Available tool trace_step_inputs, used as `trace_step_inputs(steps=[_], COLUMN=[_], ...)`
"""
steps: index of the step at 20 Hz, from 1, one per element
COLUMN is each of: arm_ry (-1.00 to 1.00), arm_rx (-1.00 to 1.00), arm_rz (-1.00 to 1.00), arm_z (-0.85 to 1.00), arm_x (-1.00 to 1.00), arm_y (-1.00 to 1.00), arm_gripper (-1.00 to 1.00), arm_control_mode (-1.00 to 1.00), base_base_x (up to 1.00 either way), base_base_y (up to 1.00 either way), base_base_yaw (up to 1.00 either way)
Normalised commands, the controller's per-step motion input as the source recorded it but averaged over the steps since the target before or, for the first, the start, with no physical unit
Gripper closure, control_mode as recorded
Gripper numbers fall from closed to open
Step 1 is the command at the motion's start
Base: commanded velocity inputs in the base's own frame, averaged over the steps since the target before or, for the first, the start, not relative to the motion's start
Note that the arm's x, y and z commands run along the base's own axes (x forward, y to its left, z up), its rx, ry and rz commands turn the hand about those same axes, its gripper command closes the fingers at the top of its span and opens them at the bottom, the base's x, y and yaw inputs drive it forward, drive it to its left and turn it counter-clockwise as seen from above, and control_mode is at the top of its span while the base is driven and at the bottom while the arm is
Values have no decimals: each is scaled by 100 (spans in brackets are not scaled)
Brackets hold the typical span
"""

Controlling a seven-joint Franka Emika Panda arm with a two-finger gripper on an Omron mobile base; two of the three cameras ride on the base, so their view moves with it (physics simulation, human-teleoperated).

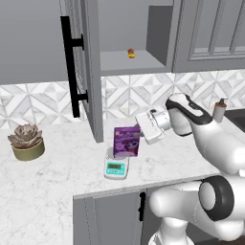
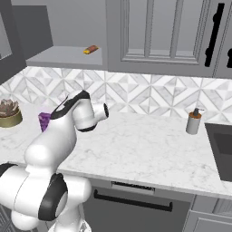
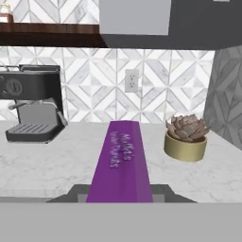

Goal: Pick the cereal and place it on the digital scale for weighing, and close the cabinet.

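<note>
A robot gripper (image 1: 141, 130) clenched on the purple cereal (image 1: 127, 142) box holds it upright at the digital scale (image 1: 116, 168), while the cabinet (image 1: 88, 72) door above remains open, unclosed.

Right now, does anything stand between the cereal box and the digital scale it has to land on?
Nothing visible does. The gripper is shut on the cereal, which stands upright directly at the digital scale, over its platform. I cannot tell whether the box already rests on it. The cabinet door is open, off to the side.
</note>
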Motion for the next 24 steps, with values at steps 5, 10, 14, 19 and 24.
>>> trace_step_inputs(steps=[5, 10, 14, 19, 24], arm_ry=[-2, 0, 0, 0, 0], arm_rx=[0, 0, 0, 0, 0], arm_rz=[-1, 0, 0, -2, -6], arm_z=[-2, -1, -8, -8, -5], arm_x=[27, 30, 7, 1, 0], arm_y=[8, 20, 2, -1, -14], arm_gripper=[100, 100, 100, 100, 100], arm_control_mode=[-100, -100, -100, -100, -100], base_base_x=[0, 0, 0, 0, 0], base_base_y=[0, 0, 0, 0, 0], base_base_yaw=[0, 0, 0, 0, 0])
